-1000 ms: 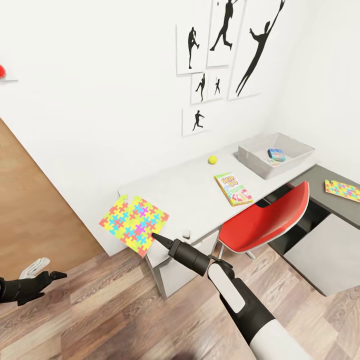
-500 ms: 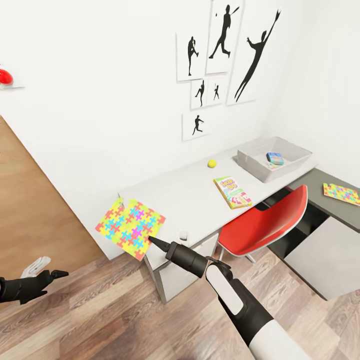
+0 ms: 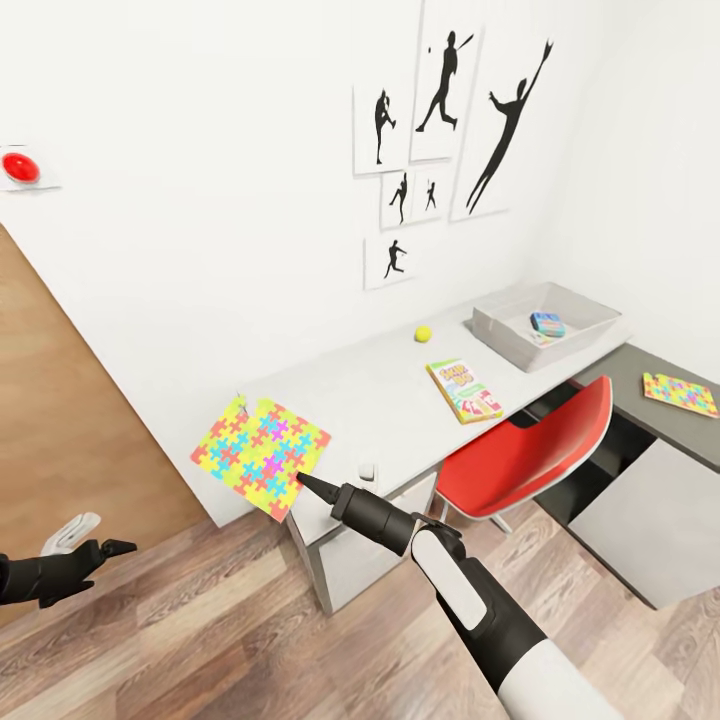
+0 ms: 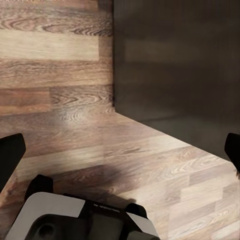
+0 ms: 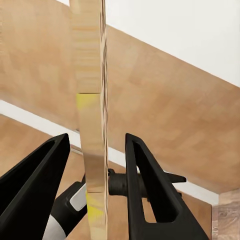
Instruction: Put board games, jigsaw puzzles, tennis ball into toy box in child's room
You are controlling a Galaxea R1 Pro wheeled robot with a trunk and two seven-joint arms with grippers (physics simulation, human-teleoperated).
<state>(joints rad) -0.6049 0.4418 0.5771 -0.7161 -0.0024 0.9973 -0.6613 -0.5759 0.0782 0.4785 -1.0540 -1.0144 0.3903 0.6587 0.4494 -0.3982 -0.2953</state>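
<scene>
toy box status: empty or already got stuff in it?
Not empty. The toy box on the table holds a small blue board game; a further item may lie beside it, too small to tell.

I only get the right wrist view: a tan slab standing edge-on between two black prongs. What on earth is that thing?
Observer: It is a jigsaw puzzle, brightly multicoloured on top in the head view. The right pincer holds it by its edge.
Operator: Where is it?
Observer: Up in the air, in front of the near end of the table.
Operator: And where is it meant to go?
Observer: Into the toy box at the far end of that table, which already holds a small blue board game.
</scene>
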